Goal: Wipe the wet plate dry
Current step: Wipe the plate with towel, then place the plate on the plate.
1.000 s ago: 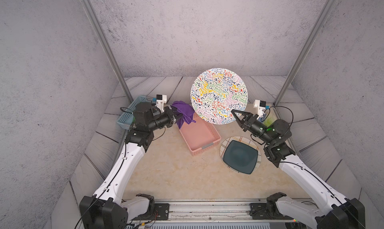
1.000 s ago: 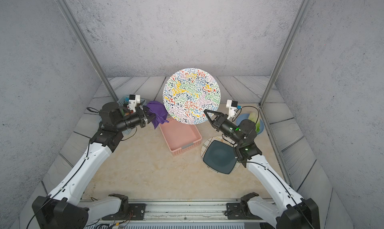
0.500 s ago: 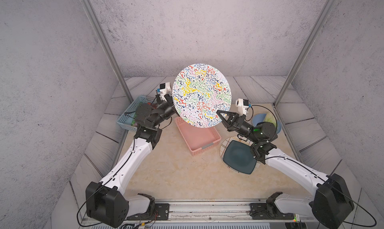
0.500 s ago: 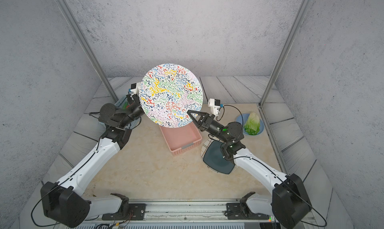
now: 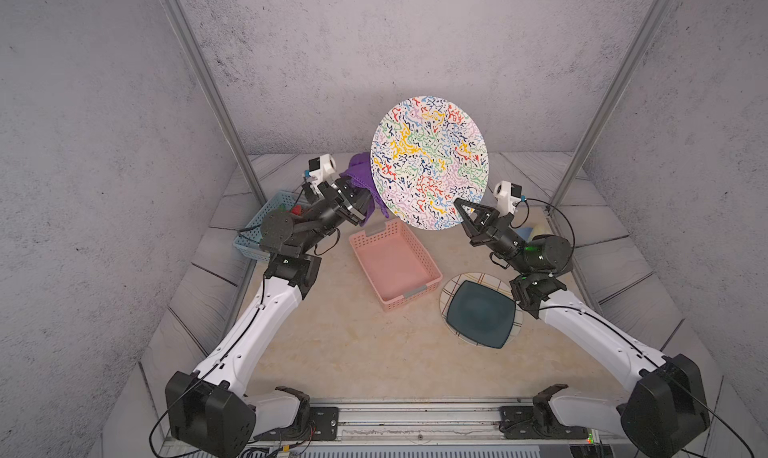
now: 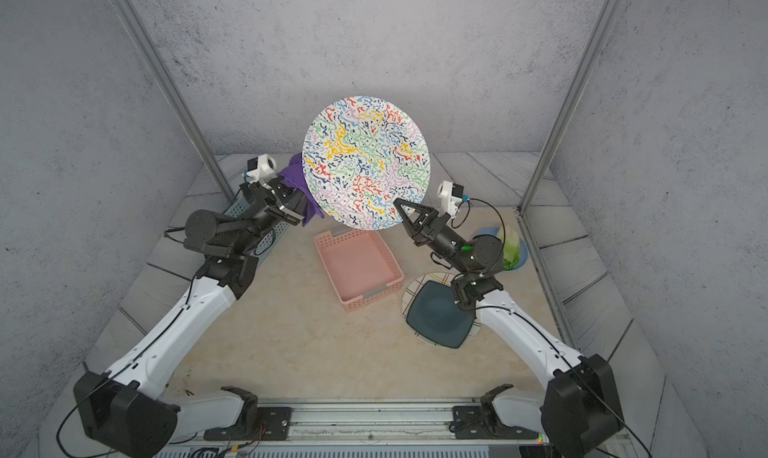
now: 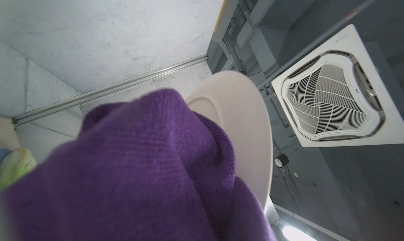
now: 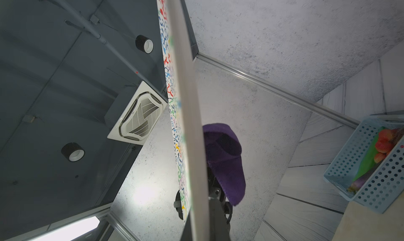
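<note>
Above the pink basket (image 5: 395, 264), my right gripper (image 5: 459, 205) clamps the lower rim of the plate (image 5: 430, 163), held on edge, while my left gripper (image 5: 360, 200), closed on a soft purple cloth (image 5: 360, 171), meets its plain back. Stiff, wet, probably slippery and breakable, the plate calls for a firm rim grip

Two baskets (image 5: 395, 264) (image 8: 389, 185), one purple cloth (image 5: 361, 173), one patterned plate (image 5: 430, 161), perhaps three other plates (image 5: 480, 312) (image 5: 451, 294) (image 6: 487, 230), two robot arms (image 5: 257, 323) (image 5: 594, 331).

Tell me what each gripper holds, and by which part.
Right gripper pinches the patterned plate by its lower rim, upright. Left gripper grips the bunched purple cloth; exact spot hidden.
</note>
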